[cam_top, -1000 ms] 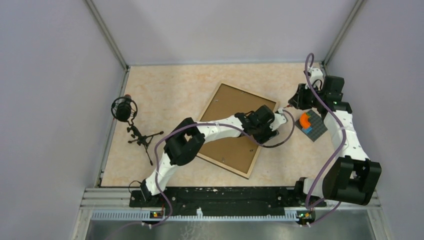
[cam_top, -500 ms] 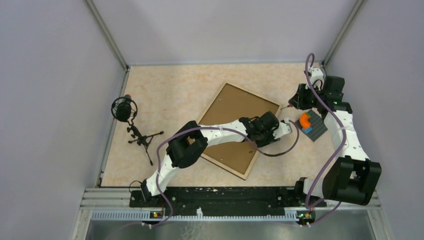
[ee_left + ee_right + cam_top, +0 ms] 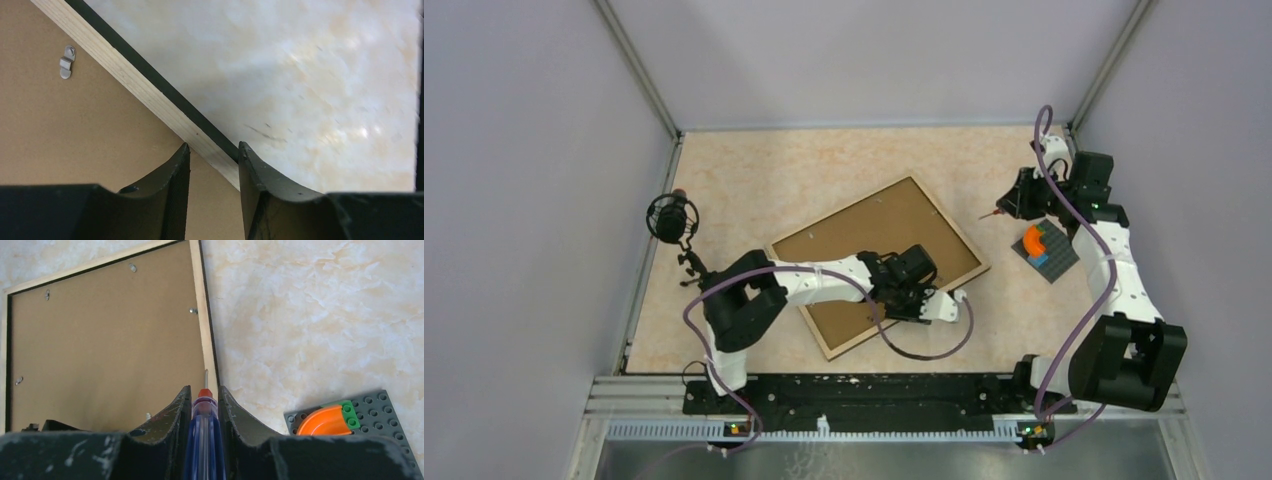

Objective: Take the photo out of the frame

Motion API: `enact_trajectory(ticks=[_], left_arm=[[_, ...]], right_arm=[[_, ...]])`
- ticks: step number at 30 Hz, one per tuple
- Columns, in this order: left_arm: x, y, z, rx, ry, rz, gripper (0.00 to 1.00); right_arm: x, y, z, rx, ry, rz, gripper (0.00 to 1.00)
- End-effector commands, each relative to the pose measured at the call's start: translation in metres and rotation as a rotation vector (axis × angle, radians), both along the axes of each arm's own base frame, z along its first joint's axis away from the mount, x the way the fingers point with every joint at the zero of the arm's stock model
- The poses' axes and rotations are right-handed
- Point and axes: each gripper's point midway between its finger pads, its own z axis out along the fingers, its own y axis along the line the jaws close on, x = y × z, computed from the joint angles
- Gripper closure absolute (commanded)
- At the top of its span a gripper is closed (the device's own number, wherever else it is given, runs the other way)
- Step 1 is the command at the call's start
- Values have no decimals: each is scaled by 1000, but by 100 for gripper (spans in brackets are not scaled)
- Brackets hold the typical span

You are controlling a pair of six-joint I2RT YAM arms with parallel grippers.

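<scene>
Frame [image 3: 874,225] lies face down on the table [image 3: 764,180], brown back up, skewed. My left claw [image 3: 212,150] is clamped across its rim at the near-right edge. My right claw [image 3: 205,392] pinches a blue screwdriver [image 3: 204,427] between its 2 fingers, off to the right, clear of the frame.

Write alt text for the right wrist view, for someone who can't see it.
The right tool grips a blue-handled screwdriver, tip pointing toward the edge of a frame lying back-up on a marbled table. A grey brick plate with an orange piece sits at lower right.
</scene>
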Motion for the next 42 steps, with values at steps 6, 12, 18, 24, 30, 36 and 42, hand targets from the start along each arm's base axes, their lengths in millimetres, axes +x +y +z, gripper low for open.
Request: enact_trajectory(ticks=[6,12,18,24,30,36,42], left_arm=[[-91,88,-23,148,192,-391,86],[-108,107,-23,132,174,-517,87],[-108,115,-26,141,155,-546,86],[-105,114,-30,154,148,-530,83],[-102,110,-32,155,144,-502,82],[-101,110,-36,159,141,-491,81],[-100,109,-36,161,138,-486,80]], right_arm=[[-9,22,17,-2,-55,117,100],[-9,46,12,-91,-52,183,100],[-5,69,-2,-181,-24,253,100],[-3,87,-25,-313,15,310,100],[-6,87,-45,-391,55,319,100],[-11,87,-61,-427,86,339,100],[-14,89,-71,-443,114,355,100]])
